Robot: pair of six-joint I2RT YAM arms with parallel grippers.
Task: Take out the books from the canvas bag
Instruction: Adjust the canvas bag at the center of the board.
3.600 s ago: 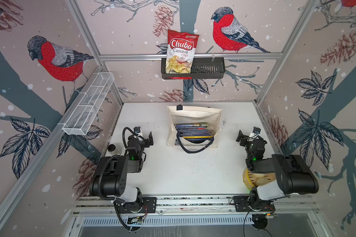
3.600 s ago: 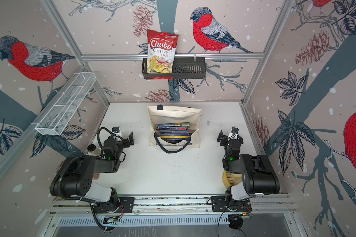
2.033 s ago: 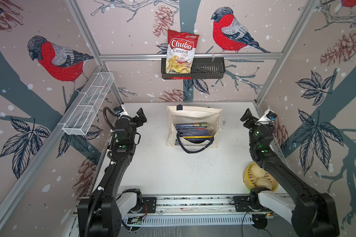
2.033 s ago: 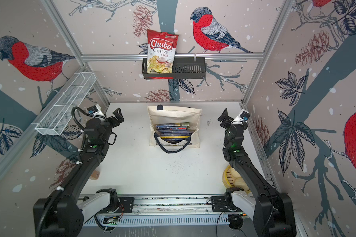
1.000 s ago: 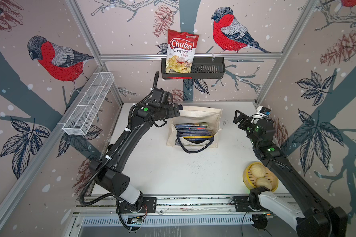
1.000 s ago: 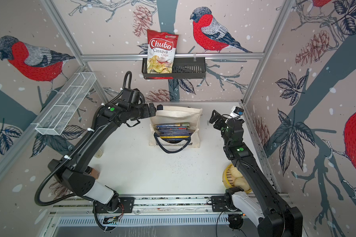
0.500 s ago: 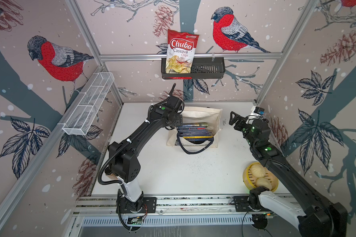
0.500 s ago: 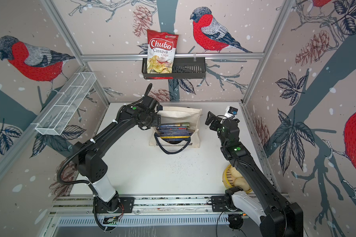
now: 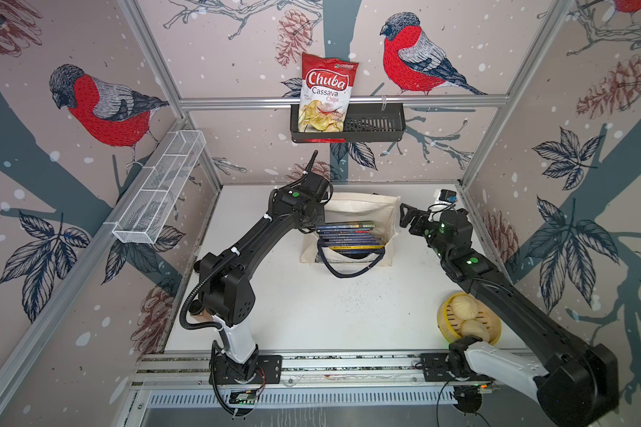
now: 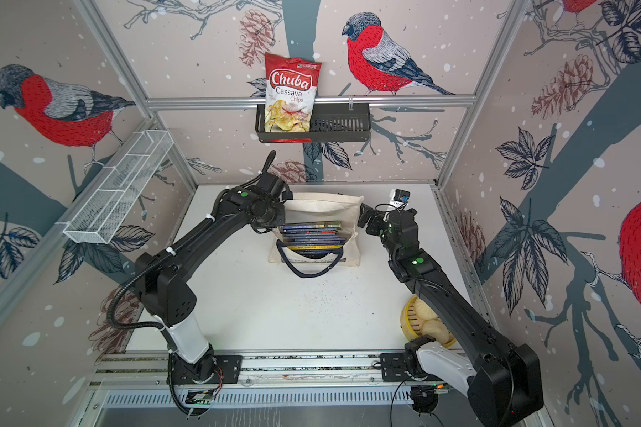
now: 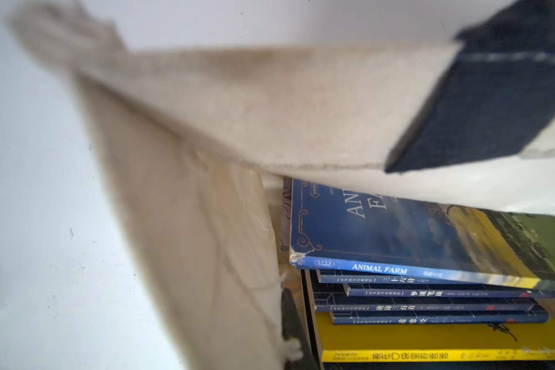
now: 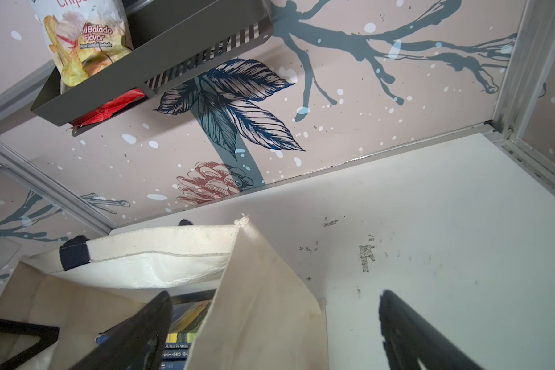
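Firstly, black wall basket (image 9: pixel 374 127): you will find a chips bag (image 9: pixel 324 85) standing at one end.
Canvas bag (image 9: pixel 359 207): mid-table, mouth facing your arms, books (image 9: pixel 348 236) stacked flat inside.
Steamer (image 9: pixel 445 329): buns (image 9: pixel 461 307) inside, beside your right arm.
Left gripper (image 11: pixel 290 317): clenched on the bag's side cloth.
Right gripper (image 12: pixel 274 298): spread, just outside the opposite side wall.

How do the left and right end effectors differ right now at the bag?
The left end effector is shut, seemingly pinching the left wall of the bag; the right end effector is wide open, gripping nothing. The left end effector has a finger inside beside the books; the right end effector hovers just outside the bag's right wall, both fingers out. Both are near the bag's mouth, and no book is out yet.
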